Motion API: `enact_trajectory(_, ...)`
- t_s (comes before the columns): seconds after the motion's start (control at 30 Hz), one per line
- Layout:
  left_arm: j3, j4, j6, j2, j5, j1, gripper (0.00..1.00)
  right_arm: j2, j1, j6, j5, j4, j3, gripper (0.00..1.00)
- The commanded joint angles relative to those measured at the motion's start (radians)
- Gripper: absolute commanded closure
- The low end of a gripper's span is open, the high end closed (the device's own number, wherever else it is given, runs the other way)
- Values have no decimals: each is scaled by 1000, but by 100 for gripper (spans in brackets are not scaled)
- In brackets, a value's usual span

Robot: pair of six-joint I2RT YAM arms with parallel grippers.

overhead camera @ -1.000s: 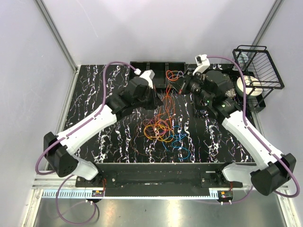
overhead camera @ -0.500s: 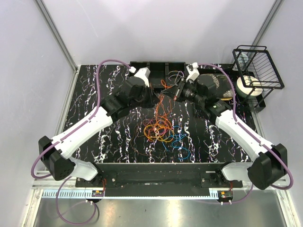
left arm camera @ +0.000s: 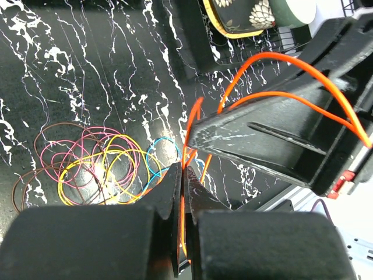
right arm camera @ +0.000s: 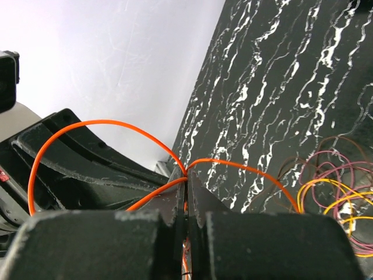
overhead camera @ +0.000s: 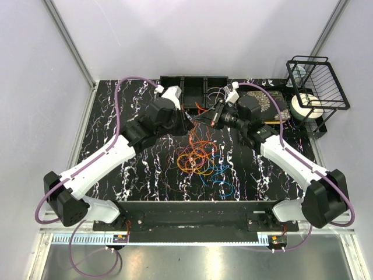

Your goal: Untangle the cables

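Containers first: one black tray (overhead camera: 182, 81) is sitting along the far edge of the bench (overhead camera: 111, 116), split into three compartments. The right-hand compartment looks like it's holding a few thin pale loops, and the other two are too dark for me to tell. One wire rack (overhead camera: 333, 87) is standing at the far right corner. One white roll (overhead camera: 304, 108) is showing at its near-left side, but I can't tell if it's actually inside. One patterned plate (overhead camera: 265, 104) is lying just left of the rack.

Two arms are working here. The left gripper (left arm camera: 182, 174) and the right gripper (right arm camera: 187, 182) are meeting nose to nose just in front of the tray. Each has its fingers pressed together, pinching the same orange cable (right arm camera: 105, 123), which is arching up between them.

The rest of the cables (overhead camera: 197, 157) are lying in one heap mid-bench, a bit toward the near edge. They're orange, yellow, pink, brown and blue loops, way too tangled to count. A few strands are trailing from the grippers down to the heap.
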Motion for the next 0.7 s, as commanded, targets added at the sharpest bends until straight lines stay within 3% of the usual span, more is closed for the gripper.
enact_trajectory(0.0,-13,70,11,-51,-16,2,100,13,7,43,-52,91,0,98)
enact_trajectory(0.67,-22,87,23,-43,-2,3,100,41,5,83,-101,131,-1,85)
